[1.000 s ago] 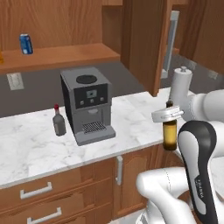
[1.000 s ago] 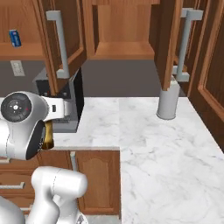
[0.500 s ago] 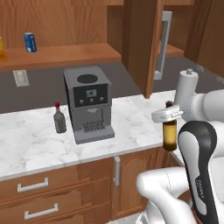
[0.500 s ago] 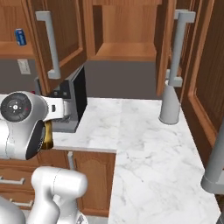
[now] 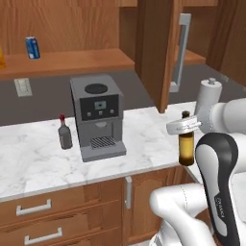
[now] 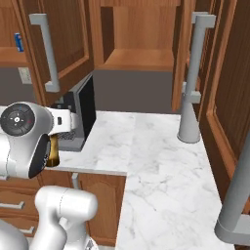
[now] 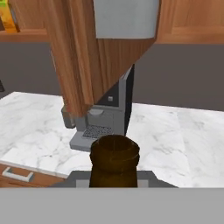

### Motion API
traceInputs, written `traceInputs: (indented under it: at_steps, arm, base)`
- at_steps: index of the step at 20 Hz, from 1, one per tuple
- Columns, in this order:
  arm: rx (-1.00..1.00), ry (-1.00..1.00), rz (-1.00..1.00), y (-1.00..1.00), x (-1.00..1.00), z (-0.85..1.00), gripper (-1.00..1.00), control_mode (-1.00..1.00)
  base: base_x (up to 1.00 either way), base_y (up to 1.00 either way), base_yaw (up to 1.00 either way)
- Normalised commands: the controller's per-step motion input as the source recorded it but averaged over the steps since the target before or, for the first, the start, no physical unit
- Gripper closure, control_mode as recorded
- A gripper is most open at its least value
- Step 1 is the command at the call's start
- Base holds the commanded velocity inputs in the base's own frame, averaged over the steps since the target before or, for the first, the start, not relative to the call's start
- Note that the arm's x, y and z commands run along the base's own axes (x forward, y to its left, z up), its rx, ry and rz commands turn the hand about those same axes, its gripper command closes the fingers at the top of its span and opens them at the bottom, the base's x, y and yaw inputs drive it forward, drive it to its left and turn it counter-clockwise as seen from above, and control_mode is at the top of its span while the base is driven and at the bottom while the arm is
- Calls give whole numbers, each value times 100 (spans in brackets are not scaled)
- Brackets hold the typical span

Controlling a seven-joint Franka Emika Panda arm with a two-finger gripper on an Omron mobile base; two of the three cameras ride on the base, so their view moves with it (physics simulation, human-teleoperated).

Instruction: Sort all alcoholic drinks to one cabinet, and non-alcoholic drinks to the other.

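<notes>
Gripper (image 5: 185, 126): my jaws are clamped on the beer bottle (image 5: 186, 144) by its neck.
Bottle: upright, hanging over the marble counter's (image 5: 33, 158) edge, right of the coffee machine (image 5: 97, 116).
Shelf: blue can (image 5: 32, 47).

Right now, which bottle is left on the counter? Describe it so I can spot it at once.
Find the grey coffee machine on the marble counter. Just left of it, apart from it, stands a squat grey bottle with a narrow neck and red cap. The only other bottle is the brown beer bottle, which the gripper holds by the neck near the counter's edge.
</notes>
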Motion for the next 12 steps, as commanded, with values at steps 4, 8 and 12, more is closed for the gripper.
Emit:
traceInputs:
  at_steps: [4, 8, 12]
  arm:
    - [0, 0, 0, 0, 0, 0, 100, 100]
    - [0, 0, 0, 0, 0, 0, 100, 100]
    - [0, 0, 0, 0, 0, 0, 100, 100]
  base:
    - [52, -36, 5]
    - [53, -37, 2]
    - [55, -37, 1]
